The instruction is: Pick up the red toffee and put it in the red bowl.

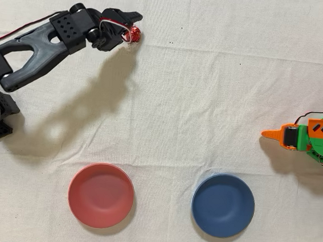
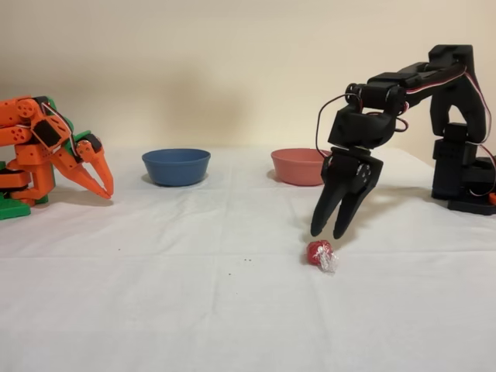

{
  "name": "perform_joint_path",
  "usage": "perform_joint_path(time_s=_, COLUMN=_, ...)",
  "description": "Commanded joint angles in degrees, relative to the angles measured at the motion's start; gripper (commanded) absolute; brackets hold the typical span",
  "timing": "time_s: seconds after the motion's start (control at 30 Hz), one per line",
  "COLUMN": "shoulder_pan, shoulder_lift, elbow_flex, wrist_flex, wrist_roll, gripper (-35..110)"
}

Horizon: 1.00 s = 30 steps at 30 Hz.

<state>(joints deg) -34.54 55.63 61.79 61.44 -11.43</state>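
Upper left of the overhead view: black arm's gripper (image 1: pixel 130 29), jaws slightly spread, holding nothing, poised just above the red toffee (image 1: pixel 135 35) on the white cloth (image 1: pixel 209 103). Lower left: red bowl (image 1: pixel 101 195); blue bowl (image 1: pixel 223 205) beside it.

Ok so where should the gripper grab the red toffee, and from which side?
Grip the round foil body of the red toffee, not the clear twisted end lying toward the camera in the fixed view. It lies flat on the cloth, so come straight down; the gripper hangs slightly open above it.
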Motion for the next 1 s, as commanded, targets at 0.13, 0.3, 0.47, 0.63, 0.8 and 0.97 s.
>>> perform_joint_path(time_s=0.13, shoulder_pan=-0.79, shoulder_lift=-0.7, elbow_flex=-5.36, wrist_flex=-0.97, wrist_roll=-0.97, gripper=35)
perform_joint_path(time_s=0.3, shoulder_pan=-0.62, shoulder_lift=-2.37, elbow_flex=-7.21, wrist_flex=-1.23, wrist_roll=-1.41, gripper=35)
perform_joint_path(time_s=0.47, shoulder_pan=-0.09, shoulder_lift=-3.78, elbow_flex=-8.88, wrist_flex=-1.23, wrist_roll=-2.02, gripper=35)
perform_joint_path(time_s=0.63, shoulder_pan=0.7, shoulder_lift=-4.83, elbow_flex=-9.4, wrist_flex=-1.23, wrist_roll=-2.81, gripper=35)
perform_joint_path(time_s=0.8, shoulder_pan=1.32, shoulder_lift=-5.62, elbow_flex=-9.84, wrist_flex=-1.67, wrist_roll=-3.52, gripper=35)
perform_joint_path(time_s=0.97, shoulder_pan=1.76, shoulder_lift=-6.77, elbow_flex=-10.72, wrist_flex=-2.02, wrist_roll=-3.69, gripper=35)
